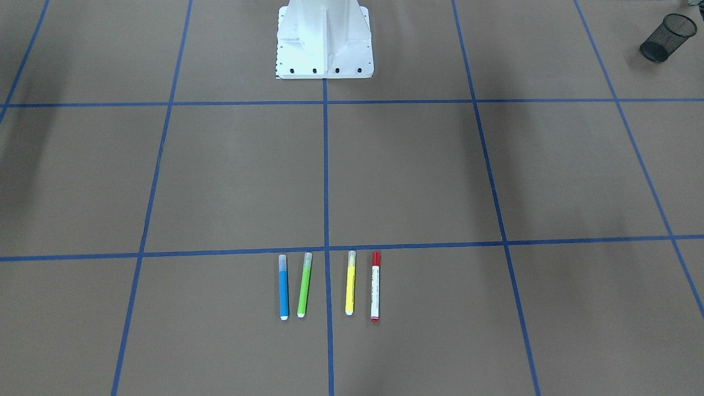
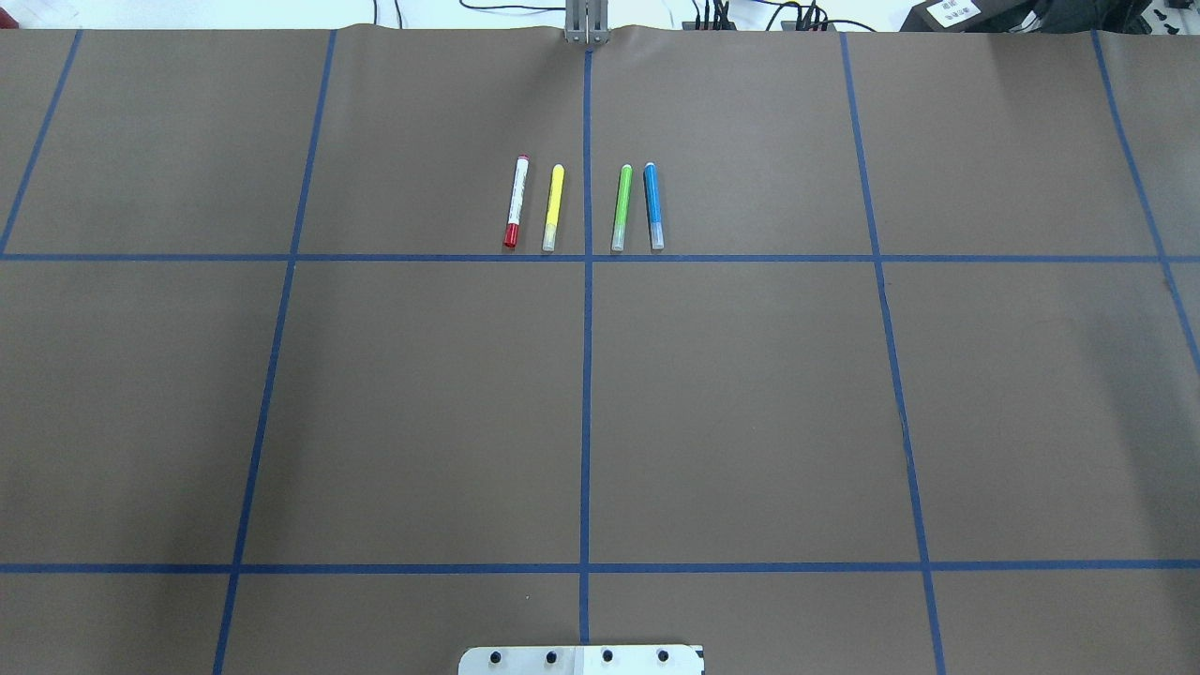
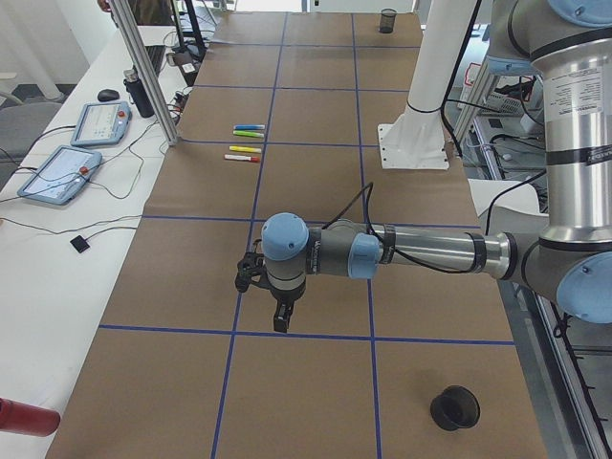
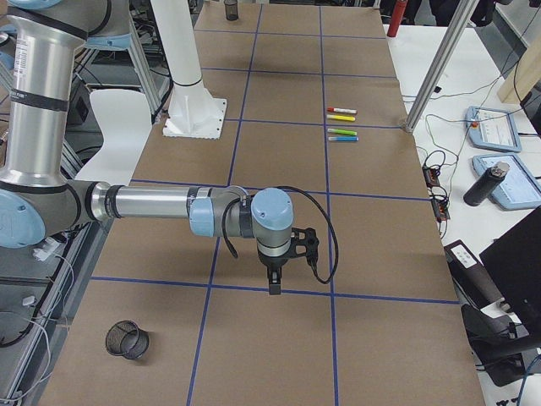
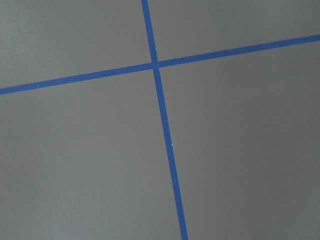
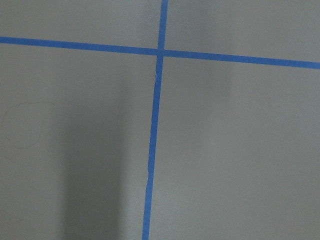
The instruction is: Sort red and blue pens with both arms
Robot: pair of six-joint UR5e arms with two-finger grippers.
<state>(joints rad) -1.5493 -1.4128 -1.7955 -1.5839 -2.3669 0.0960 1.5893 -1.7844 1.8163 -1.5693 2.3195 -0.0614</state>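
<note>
Pens lie parallel on the tabletop (image 2: 422, 403), red pen (image 2: 515, 202) at the robot's left end, blue pen (image 2: 652, 206) at its right, probably one per arm. Left gripper (image 3: 277, 311) and right gripper (image 4: 275, 277) hang far off; open or closed, cannot tell.

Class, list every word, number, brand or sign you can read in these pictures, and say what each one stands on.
No text here can be read for certain.
Print along the white body of the red marker: too small to read.
Sticker on the left arm: lines of print, blurred.
Sticker on the right arm: lines of print, blurred.
White label on the black box beyond the table's far edge: too small to read.
</note>
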